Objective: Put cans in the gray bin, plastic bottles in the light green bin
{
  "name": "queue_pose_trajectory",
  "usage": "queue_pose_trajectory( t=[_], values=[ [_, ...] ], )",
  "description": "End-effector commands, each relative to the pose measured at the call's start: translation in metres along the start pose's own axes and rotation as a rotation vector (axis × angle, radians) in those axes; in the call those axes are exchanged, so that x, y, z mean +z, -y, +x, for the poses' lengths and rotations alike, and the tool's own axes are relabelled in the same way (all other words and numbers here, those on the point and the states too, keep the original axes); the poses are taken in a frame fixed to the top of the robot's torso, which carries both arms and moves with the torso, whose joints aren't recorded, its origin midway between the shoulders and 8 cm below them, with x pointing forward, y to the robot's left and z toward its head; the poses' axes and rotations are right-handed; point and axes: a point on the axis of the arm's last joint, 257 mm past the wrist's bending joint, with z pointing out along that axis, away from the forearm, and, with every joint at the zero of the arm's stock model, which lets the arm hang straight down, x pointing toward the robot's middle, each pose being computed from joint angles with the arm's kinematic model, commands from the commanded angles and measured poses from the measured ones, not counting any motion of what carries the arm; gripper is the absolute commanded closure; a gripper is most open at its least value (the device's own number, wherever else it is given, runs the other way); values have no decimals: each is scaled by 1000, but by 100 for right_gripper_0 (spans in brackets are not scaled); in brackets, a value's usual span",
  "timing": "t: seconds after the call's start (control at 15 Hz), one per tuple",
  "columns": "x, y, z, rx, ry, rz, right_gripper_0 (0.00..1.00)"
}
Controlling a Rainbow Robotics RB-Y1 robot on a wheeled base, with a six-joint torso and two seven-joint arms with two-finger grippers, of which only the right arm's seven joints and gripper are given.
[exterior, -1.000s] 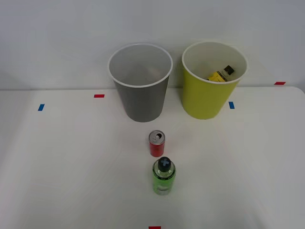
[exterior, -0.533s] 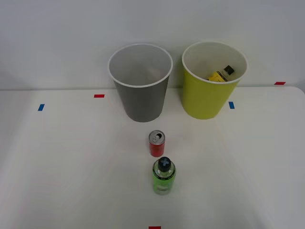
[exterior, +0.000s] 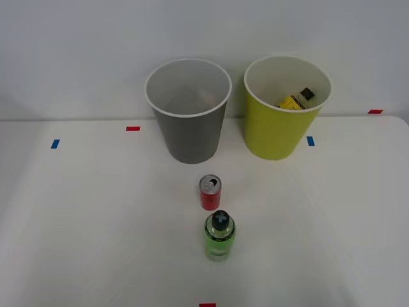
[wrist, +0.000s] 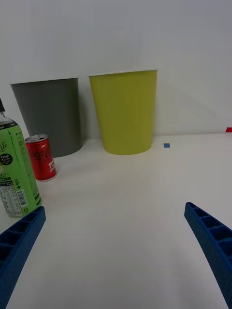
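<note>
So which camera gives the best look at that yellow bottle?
The front view. Looking down from above, it sees into the light green bin, where the yellow bottle lies tilted against the inside wall, black cap up. The right wrist view sees that bin from the side, so its wall hides the bottle.

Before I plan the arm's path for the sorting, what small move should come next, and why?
Probably swing the open right gripper toward the green bottle: it stands upright nearest, with the red can just behind it, and the yellow bottle already lies in the light green bin.
</note>
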Motion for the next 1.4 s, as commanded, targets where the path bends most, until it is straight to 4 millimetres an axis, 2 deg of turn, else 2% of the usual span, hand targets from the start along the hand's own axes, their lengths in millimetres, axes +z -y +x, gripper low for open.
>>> queue_pose_trajectory(
  t=[0.07, 1.4],
  values=[
    [0, 0, 0, 0, 0, 0, 0],
    [0, 0, 0, 0, 0, 0, 0]
  ],
)
